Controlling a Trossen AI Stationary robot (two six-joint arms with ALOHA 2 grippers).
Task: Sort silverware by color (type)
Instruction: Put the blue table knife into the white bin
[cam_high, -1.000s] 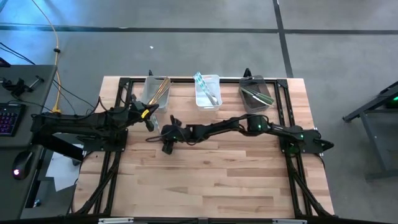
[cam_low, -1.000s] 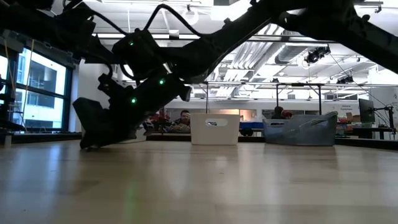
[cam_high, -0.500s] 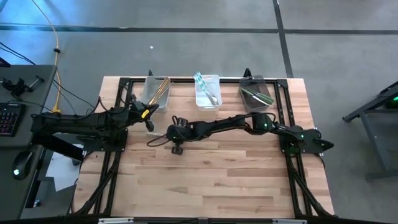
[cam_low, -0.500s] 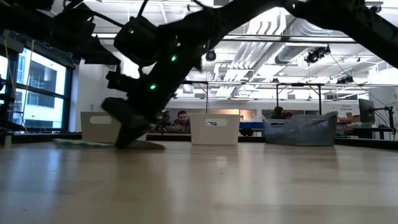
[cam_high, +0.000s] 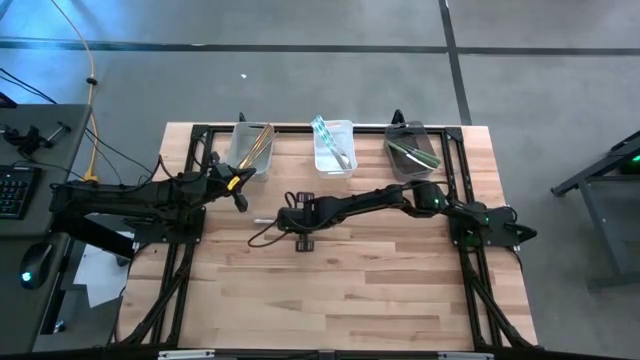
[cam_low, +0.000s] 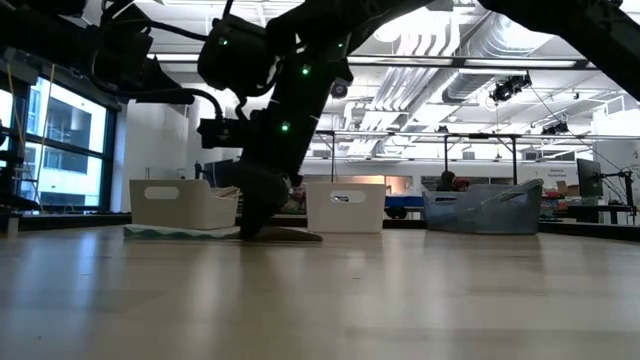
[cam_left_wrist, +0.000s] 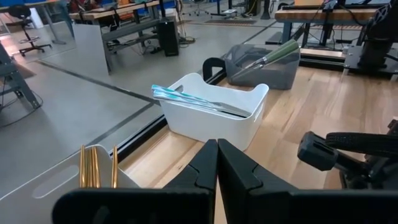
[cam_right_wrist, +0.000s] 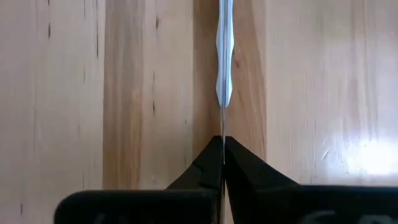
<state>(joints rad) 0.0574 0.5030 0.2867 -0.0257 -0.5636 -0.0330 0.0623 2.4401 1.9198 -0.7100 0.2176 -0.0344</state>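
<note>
Right gripper (cam_high: 283, 220) down on the bench (cam_high: 330, 290) a bit left of centre, fingers pinched together on the thin end of a pale teal-silver knife (cam_right_wrist: 224, 68) lying flat on the wood, pointing toward the left edge. Left gripper (cam_left_wrist: 216, 163) parked near the back-left corner, fingers squeezed together, nothing in them. Three bins lined up along the back edge: gold pieces (cam_high: 258, 143) in the left bin (cam_high: 240, 152), teal-silver ones (cam_high: 331, 141) in the middle bin (cam_high: 333, 165), dark grey-green ones (cam_high: 415, 153) in the right bin (cam_high: 400, 168). Whole front half of the bench wide open, loads of bare wood toward the front edge.
</note>
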